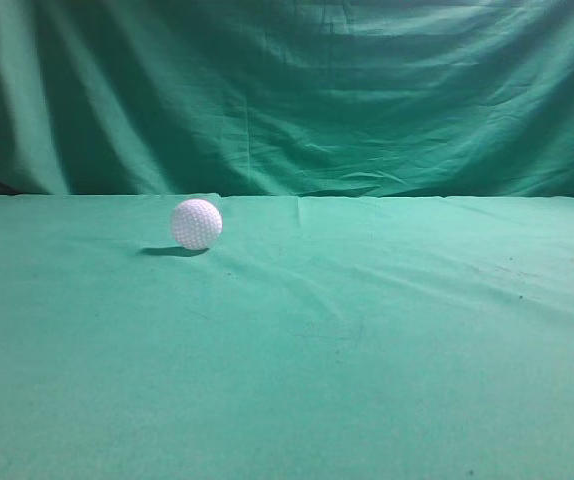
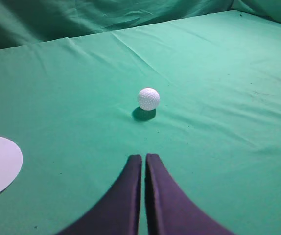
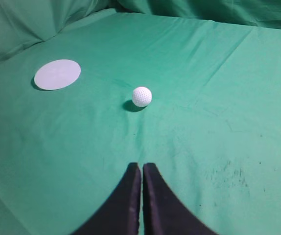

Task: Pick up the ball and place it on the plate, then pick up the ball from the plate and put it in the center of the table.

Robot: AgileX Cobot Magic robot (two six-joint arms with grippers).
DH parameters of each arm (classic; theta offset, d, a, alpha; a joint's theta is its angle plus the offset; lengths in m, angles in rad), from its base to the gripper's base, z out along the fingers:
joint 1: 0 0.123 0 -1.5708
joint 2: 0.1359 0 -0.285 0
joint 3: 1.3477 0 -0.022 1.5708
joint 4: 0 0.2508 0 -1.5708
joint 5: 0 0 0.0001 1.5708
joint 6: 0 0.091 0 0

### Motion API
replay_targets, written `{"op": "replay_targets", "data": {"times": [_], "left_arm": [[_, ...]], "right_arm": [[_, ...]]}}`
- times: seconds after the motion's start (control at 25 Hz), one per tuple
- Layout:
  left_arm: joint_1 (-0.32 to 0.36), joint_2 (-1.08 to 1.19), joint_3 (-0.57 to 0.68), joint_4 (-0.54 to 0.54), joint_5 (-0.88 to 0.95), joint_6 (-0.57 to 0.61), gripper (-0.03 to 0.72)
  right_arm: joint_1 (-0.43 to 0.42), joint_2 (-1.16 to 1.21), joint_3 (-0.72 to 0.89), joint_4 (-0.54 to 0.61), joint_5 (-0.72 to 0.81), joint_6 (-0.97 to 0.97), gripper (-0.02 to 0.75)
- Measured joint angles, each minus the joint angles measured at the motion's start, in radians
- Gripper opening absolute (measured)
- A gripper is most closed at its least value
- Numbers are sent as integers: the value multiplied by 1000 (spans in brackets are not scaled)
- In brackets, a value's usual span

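We see the ball point(image 2: 149, 98) resting on the table point(image 2: 219, 73), apart from the plate point(image 3: 57, 74). Both the left pincer point(image 2: 144, 159) and the right pincer point(image 3: 141, 168) are clenched empty. We judge the ball light, hard and roll-prone; grip across its widest girth.

Your ball point(image 1: 196, 223) shows white with an all-over dimple pattern on the teal-green table point(image 1: 367, 350); behind it you see a darker green backdrop point(image 1: 297, 90). Your plate point(image 3: 57, 74) is plain pale white, and both grippers' fingers point(image 2: 130, 196) point(image 3: 126, 205) dark, near black.
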Motion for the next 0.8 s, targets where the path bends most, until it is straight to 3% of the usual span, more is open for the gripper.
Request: {"op": "replay_targets", "data": {"times": [0.32,0.8], "left_arm": [[0,0,0,-1,0,0,0],[0,0,0,-1,0,0,0]], "right_arm": [[0,0,86,9,-185,3,0],[0,0,85,32,-151,14,0]]}}
